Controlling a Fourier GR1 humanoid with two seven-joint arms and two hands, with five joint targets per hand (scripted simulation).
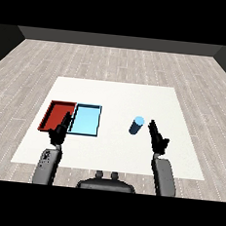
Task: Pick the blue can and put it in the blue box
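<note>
A blue can [136, 125] stands upright on the white table [117, 93], right of centre. My right hand [156, 137] hovers just to the right of the can with its fingers straight, apart from it. The light blue tray [85, 120] lies left of centre with nothing in it. My left hand [59, 131] is raised at the near edge of the red tray [58, 114], fingers straight and holding nothing.
The red tray and the light blue tray lie side by side, touching, on the table's left half. Grey wooden floor surrounds the table on all sides.
</note>
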